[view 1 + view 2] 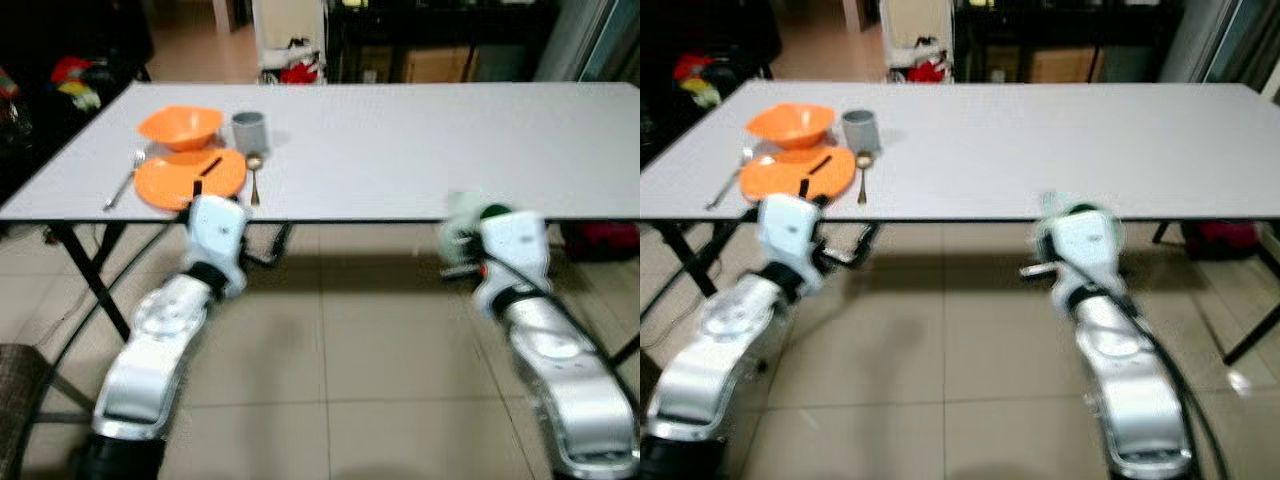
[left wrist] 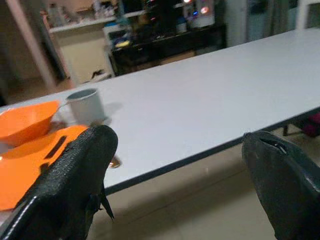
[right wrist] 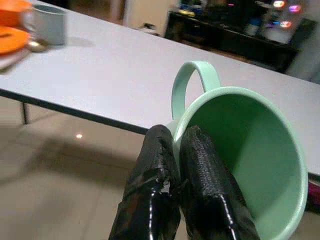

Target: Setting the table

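Holding a pale green mug [image 3: 240,165] in my right tool [image 3: 180,150], I see its two black fingers [image 3: 210,190] pinching the rim, one finger inside the cup and one outside, with the handle pointing away from the wrist. That mug hangs just off the near edge of the white surface [image 1: 420,140], above the tiled floor [image 1: 350,360]. My left tool [image 2: 180,175] is spread wide with nothing between its fingers, sitting at the near edge beside the place setting. On the surface's left end I have an orange plate [image 1: 190,178] with a dark utensil lying on it, an orange bowl [image 1: 180,125] behind it, a grey cup [image 1: 249,131], a spoon [image 1: 254,175] just right of the plate and a fork [image 1: 124,182] on its left.
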Robot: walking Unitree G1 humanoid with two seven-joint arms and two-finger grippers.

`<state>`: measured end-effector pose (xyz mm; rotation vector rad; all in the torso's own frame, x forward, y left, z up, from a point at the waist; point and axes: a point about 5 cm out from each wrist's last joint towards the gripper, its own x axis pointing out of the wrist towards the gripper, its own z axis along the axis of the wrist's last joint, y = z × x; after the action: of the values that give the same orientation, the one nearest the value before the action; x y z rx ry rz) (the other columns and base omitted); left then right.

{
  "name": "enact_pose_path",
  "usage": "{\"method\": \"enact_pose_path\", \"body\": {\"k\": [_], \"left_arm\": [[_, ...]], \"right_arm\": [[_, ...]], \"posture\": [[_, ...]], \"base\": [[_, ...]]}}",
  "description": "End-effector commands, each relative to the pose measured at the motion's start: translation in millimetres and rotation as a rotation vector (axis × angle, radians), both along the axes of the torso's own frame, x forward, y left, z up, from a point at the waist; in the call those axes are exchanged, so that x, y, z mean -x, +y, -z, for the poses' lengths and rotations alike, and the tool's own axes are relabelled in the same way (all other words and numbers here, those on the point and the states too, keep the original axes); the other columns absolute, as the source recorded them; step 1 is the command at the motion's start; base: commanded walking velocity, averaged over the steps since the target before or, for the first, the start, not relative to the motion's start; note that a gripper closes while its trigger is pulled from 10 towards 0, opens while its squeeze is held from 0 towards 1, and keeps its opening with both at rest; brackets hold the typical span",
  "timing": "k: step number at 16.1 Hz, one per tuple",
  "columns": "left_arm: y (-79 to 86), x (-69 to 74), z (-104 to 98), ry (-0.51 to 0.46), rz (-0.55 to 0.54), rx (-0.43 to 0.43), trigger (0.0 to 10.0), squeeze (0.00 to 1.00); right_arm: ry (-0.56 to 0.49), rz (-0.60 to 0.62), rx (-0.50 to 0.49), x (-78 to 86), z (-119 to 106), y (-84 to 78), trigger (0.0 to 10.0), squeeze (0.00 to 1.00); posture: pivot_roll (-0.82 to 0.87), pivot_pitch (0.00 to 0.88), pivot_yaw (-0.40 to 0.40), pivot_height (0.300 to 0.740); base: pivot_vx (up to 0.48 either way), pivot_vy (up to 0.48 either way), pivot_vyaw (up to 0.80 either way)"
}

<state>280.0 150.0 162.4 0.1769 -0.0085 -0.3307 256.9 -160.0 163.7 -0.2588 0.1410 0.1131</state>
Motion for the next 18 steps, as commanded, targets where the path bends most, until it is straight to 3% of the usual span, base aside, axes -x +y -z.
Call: {"method": "enact_pose_path", "body": {"k": [1,9,13,18], "left_arm": [[-8.1,-1.8,-4,-0.015,0.033,0.003,10.0,0.0],[-7.5,2.6,-1,-0.009,0.024,0.0,10.0,0.0],[-13.4,4.4,0,-0.003,0.05,-0.002,10.0,0.0],[-8.0,9.6,3,0.015,0.06,-0.02,10.0,0.0]], "right_arm": [[-0.028,0.026,0.02,0.9,-7,-7.4,10.0,0.0],[-0.023,0.008,0.035,1.5,-8,-6.9,10.0,0.0],[-0.02,0.003,0.006,1.4,-9,-4.2,10.0,0.0],[0.004,-0.018,-0.017,4.5,-6,1.7,10.0,0.0]], "posture": [[0.0,0.0,0.034,0.74],[0.02,0.0,0.017,0.74],[0.02,0.0,0.013,0.74],[0.03,0.0,0.029,0.74]], "base": [[0.337,0.0,0.0],[0.337,0.0,0.0],[0.337,0.0,0.0],[0.336,0.0,0.0]]}}
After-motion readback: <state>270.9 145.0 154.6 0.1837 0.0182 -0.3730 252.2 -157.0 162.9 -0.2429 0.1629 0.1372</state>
